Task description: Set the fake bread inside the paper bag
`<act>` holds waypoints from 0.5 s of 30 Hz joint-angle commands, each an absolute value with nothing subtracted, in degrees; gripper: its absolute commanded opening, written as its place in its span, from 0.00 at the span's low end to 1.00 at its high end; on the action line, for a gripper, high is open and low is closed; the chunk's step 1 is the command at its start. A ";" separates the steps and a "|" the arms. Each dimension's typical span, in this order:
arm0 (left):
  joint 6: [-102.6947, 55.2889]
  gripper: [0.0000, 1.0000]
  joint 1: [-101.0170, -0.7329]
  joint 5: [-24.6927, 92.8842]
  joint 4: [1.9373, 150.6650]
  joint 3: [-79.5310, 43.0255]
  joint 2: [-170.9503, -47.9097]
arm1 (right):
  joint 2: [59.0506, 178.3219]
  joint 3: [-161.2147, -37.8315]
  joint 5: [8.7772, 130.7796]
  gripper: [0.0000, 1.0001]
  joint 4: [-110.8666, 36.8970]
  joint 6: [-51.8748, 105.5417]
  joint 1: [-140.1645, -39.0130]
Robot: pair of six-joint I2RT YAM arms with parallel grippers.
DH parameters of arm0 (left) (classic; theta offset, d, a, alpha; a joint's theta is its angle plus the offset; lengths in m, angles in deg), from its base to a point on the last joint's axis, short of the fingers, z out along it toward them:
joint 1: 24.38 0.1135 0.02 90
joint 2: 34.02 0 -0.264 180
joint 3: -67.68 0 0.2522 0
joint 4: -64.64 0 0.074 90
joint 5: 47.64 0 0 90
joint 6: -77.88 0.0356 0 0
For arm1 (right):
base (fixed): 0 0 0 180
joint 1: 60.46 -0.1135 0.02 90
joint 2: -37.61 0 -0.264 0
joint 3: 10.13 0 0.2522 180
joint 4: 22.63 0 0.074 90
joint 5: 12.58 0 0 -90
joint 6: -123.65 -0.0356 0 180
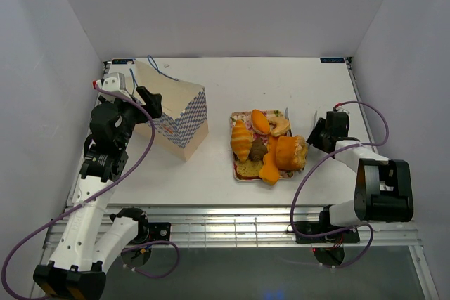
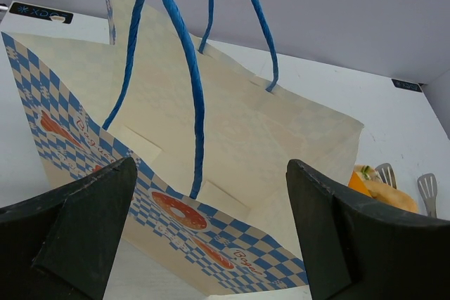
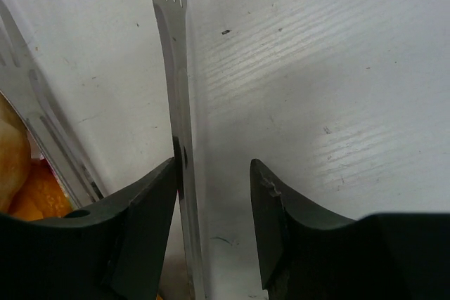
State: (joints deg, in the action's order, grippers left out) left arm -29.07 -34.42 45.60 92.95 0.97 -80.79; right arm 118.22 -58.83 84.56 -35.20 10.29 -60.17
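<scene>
The paper bag (image 1: 180,119) stands at the left of the table, tan with blue-and-white checkered sides and blue string handles (image 2: 188,75). Its mouth is open in the left wrist view (image 2: 232,131). My left gripper (image 1: 150,101) is open and empty at the bag's left upper edge, its jaws wide apart (image 2: 211,166). The fake bread (image 1: 267,145), several orange-golden pieces and a brown bun, is piled on a floral tray (image 1: 242,177). My right gripper (image 1: 314,133) is open and empty just right of the tray, low over the table (image 3: 214,173). A bit of orange bread (image 3: 21,180) shows at its left.
A metal fork (image 3: 176,96) lies on the table along my right gripper's left finger, and a second utensil (image 3: 42,131) lies beside the tray. Both utensils show far off in the left wrist view (image 2: 385,173). White walls close in the table on three sides.
</scene>
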 commanded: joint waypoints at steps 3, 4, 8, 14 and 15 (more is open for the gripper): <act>-28.38 0.98 -34.66 44.73 92.99 1.27 -79.90 | 116.80 -60.37 82.43 0.52 -32.00 10.88 -59.06; -28.38 0.98 -34.66 44.82 92.99 1.18 -79.82 | 116.27 -60.28 82.43 0.52 -31.82 10.97 -58.97; -28.21 0.98 -34.92 44.82 93.08 1.18 -79.73 | 117.32 -60.63 82.34 0.51 -31.82 11.24 -58.79; -28.03 0.98 -35.36 44.91 93.17 1.27 -79.90 | 120.31 -61.07 82.34 0.32 -31.91 11.41 -58.00; -28.03 0.98 -35.27 44.99 93.08 1.18 -79.90 | 120.40 -61.07 82.17 0.31 -31.91 11.41 -57.83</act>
State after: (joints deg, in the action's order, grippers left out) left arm -28.64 -35.03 45.49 92.99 0.97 -80.76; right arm 119.60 -59.07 82.33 -33.56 10.67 -58.68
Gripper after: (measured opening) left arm 0.979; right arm 0.320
